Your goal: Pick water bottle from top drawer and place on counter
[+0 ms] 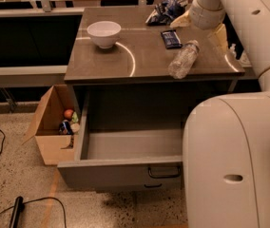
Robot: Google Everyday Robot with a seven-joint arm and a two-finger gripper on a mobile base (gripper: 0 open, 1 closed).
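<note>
The water bottle point(183, 59) lies on its side on the counter point(144, 63), near the right front, cap pointing back right. My gripper point(197, 31) hangs just above and behind the bottle, open and empty, its pale fingers point(179, 21) spread apart and off the bottle. The top drawer point(120, 172) is pulled out below the counter. Its inside shows nothing in it, and my arm hides its right part.
A white bowl point(104, 33) sits at the counter's back left. A dark snack bar point(171, 38) and a blue crumpled bag point(165, 8) lie at the back. A cardboard box point(53, 129) with small items stands left of the drawer. A cable point(16, 212) lies on the floor.
</note>
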